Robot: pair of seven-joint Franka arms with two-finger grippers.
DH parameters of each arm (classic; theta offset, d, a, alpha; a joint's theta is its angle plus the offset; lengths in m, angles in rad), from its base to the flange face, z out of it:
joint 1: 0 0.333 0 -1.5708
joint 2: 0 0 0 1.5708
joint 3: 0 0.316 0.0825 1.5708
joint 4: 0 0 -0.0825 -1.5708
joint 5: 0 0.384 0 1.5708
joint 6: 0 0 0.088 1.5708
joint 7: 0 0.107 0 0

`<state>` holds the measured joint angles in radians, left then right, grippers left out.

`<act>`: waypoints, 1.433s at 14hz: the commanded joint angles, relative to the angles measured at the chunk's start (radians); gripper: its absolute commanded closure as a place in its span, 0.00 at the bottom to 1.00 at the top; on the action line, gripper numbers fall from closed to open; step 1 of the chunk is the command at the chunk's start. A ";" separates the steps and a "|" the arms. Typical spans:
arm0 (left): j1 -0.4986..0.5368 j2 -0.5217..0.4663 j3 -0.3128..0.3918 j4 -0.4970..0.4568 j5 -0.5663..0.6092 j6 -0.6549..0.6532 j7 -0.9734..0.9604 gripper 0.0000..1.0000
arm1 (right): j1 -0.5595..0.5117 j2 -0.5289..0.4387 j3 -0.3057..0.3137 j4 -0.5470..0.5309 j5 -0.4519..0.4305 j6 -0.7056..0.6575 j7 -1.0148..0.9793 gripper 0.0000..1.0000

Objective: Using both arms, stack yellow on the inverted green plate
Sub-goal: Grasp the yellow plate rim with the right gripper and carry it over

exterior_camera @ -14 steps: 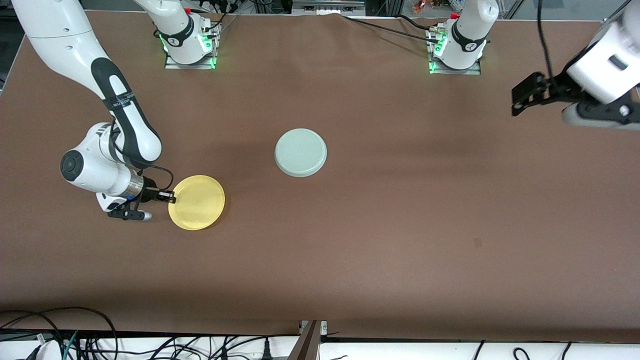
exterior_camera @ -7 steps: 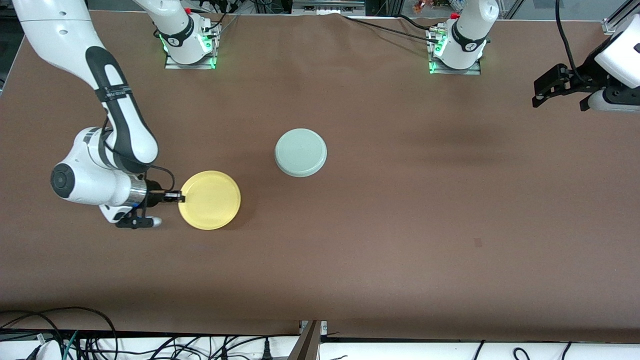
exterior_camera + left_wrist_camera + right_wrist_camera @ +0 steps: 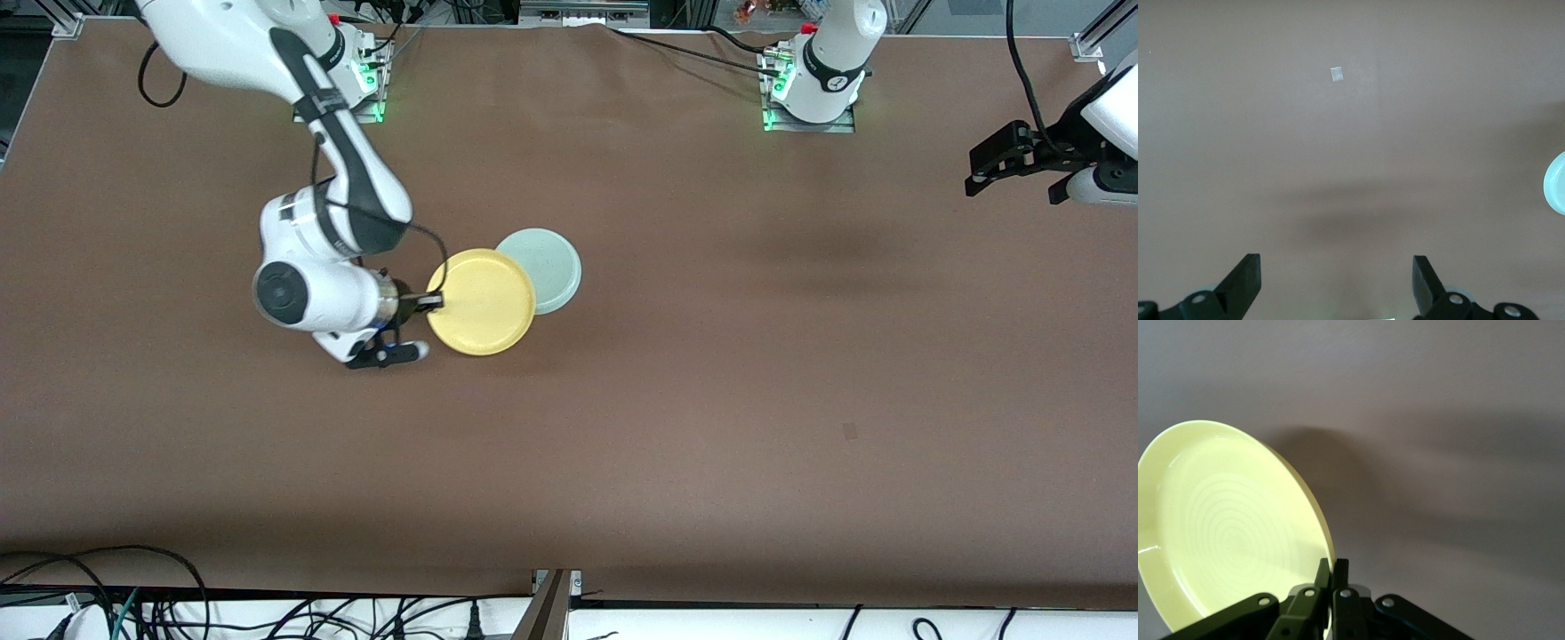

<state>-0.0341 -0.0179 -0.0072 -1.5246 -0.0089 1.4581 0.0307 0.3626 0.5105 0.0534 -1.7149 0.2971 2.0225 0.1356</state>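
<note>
The right gripper (image 3: 433, 302) pinches the rim of the yellow plate (image 3: 481, 301), its fingers pressed together on the edge, and holds the plate up in the air over the worktop (image 3: 711, 400), partly over the pale green plate (image 3: 549, 264). The right wrist view shows the yellow plate (image 3: 1225, 527) tilted, its hollow side showing. The green plate lies flat near the middle of the worktop, apparently bottom up, with the yellow plate covering the part of its edge toward the right arm's end. The left gripper (image 3: 1013, 160) waits with fingers spread, up over the left arm's end of the worktop, holding nothing. The step in hand looks like the carry toward the stack: the yellow plate is not yet centred. The next move likely calls for shifting it fully over the green plate, levelling it, lowering it until it rests there, then letting go.
</note>
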 commanded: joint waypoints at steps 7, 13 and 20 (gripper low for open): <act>0.020 0.015 0.001 0.021 -0.017 0.016 0.017 0.00 | 0.087 -0.144 0.062 -0.328 0.016 0.349 0.015 1.00; 0.014 0.044 -0.008 0.054 -0.005 0.016 0.020 0.00 | 0.087 -0.133 0.111 -0.482 0.017 0.599 0.015 1.00; 0.014 0.050 -0.008 0.057 -0.003 0.015 0.018 0.00 | 0.087 -0.135 0.128 -0.479 0.017 0.598 0.013 1.00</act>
<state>-0.0248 0.0207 -0.0116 -1.4976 -0.0089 1.4807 0.0321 0.4511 0.3993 0.1717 -2.1711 0.2973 2.6133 0.1508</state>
